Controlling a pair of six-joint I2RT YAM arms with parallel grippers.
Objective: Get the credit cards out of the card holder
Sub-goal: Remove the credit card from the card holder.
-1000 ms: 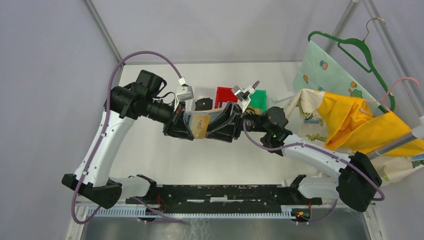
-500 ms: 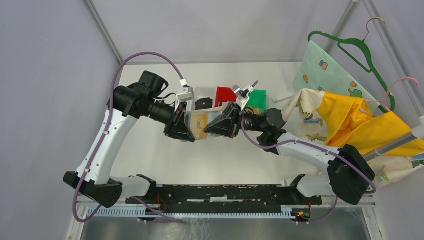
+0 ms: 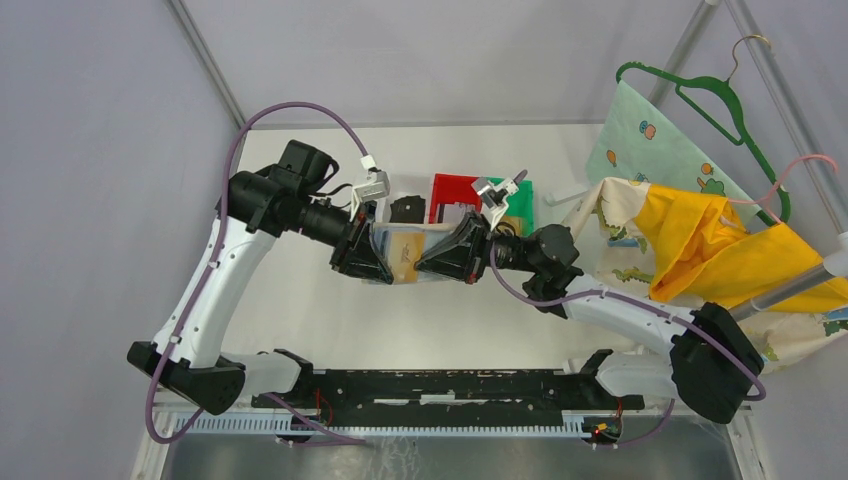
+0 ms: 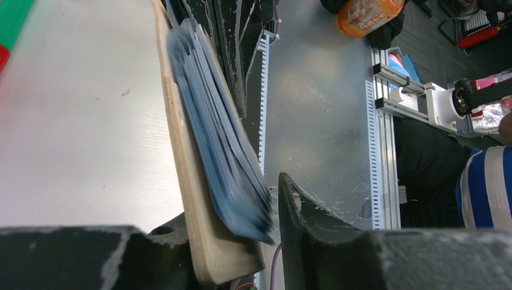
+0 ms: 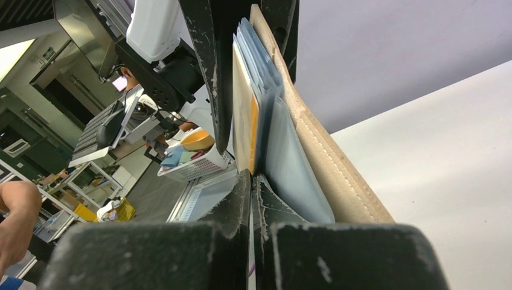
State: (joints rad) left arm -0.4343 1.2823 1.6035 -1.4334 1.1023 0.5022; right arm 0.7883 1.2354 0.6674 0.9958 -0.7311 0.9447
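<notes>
Mid-table, the card holder sits edge-up between the two grippers. The left gripper is on its left end with the jaws spread a bit. The tan back leans on one finger, and the other finger sits just beside the blue-grey pockets. The right gripper is squeezed together right at the bottom edge of one of the credit cards. Can't tell if it's actually pinched. The red bin and green bin sit behind.

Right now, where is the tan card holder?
In the top view the card holder is mid-table, standing on edge between the left gripper and the right gripper. The red bin is just behind it.
</notes>
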